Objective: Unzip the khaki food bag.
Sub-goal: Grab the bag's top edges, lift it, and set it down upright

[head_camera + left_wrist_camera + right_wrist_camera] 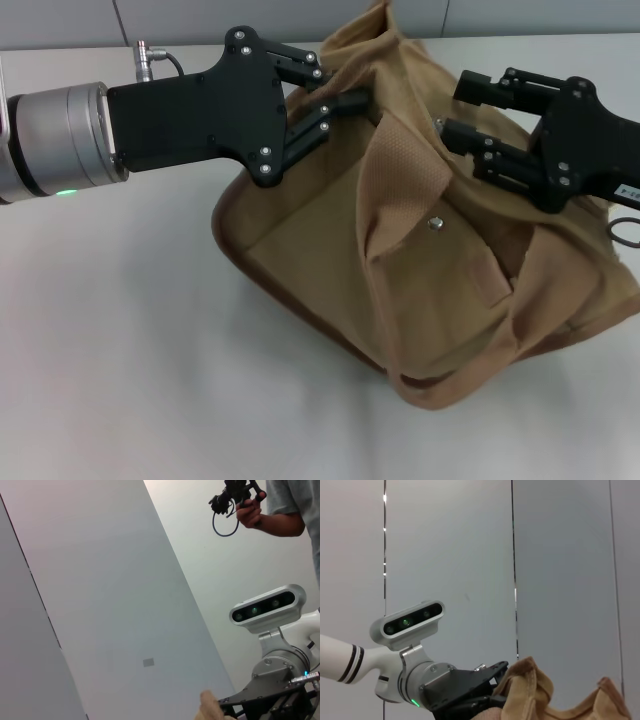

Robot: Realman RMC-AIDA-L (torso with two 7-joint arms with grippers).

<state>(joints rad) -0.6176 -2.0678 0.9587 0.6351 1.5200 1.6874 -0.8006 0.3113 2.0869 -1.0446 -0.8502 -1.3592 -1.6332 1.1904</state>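
Reaching in from our left, our left gripper (345,108) has its black fingers closed narrow on a fold of cloth at the top of the khaki food bag (440,250), close to the peak of fabric that stands up at the bag's far side. The bag sits slumped and tilted on the white worktop (130,330), toward its right edge and back from the near edge, with the front pocket facing up at us; a silver snap (434,224) shows on the pocket flap, and one wide strap handle (400,200) drapes across the front. Our right gripper (458,117) comes in from the right at the bag's upper right side, its two fingers part open against the canvas; both tips show in front of the fabric, with nothing pinched between them. In the left wrist view we see a person's hand (250,514) holding a black device up by the wall. The right wrist view shows the raised edge of the bag with our left gripper beside it.
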